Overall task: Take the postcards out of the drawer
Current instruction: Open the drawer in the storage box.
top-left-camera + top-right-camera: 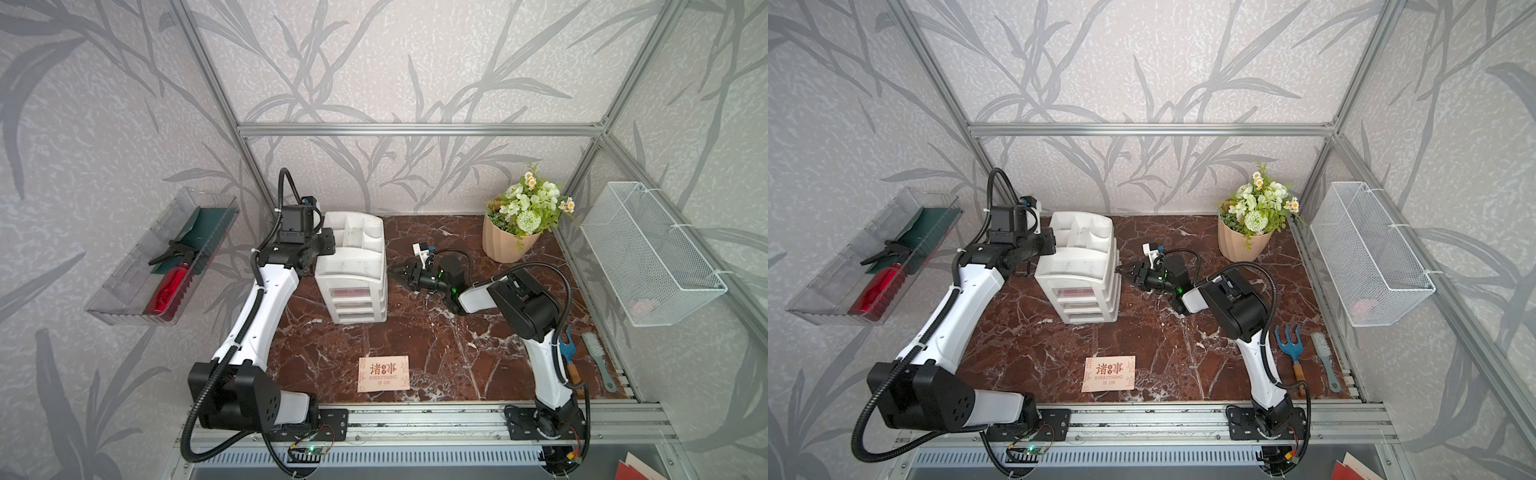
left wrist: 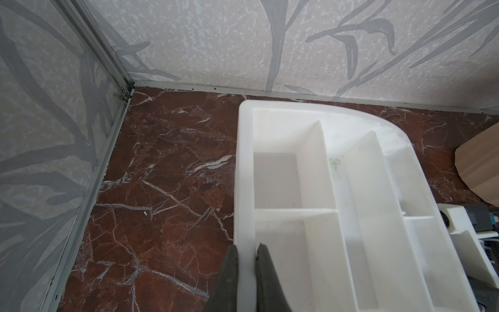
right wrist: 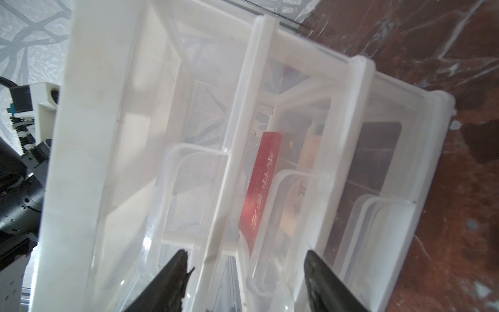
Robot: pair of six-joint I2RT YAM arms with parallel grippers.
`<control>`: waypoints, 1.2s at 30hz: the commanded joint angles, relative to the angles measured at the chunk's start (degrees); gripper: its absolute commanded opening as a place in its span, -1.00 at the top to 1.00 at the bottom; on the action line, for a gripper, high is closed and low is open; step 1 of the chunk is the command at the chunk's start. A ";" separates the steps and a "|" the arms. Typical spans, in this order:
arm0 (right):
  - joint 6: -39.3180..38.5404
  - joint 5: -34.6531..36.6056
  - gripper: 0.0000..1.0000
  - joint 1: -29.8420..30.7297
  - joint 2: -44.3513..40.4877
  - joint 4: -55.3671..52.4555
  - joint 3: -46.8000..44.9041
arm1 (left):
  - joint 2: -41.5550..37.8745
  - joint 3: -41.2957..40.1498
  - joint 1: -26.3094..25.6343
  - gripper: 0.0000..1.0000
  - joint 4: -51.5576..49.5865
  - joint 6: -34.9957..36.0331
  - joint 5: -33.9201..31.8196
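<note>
A white drawer organizer stands at the back left of the marble table. A red postcard with pale print lies in one of its clear drawers, with a pale peach postcard beside it behind the drawer's handle. Red shows through a drawer front in both top views. Another peach postcard lies flat near the table's front edge. My left gripper is shut on the organizer's left wall. My right gripper is open at the organizer's right side, holding nothing.
A peach pot of flowers stands at the back right. A blue garden fork and a brush lie along the right edge. A wire basket hangs on the right wall. On the left wall is a clear tray holding a red spray bottle.
</note>
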 commanded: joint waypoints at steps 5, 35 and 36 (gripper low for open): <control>1.20 -1.00 -0.35 -0.23 1.81 4.10 0.78 | 0.39 -2.04 -0.92 0.82 -3.65 -0.29 4.22; 2.04 -2.84 -0.24 1.38 4.97 0.69 8.80 | 0.96 -1.77 -0.89 0.82 -3.74 -0.04 4.95; 2.01 -2.84 -0.24 1.47 5.03 0.48 8.97 | 0.95 -1.78 -0.91 0.82 -3.68 0.01 4.84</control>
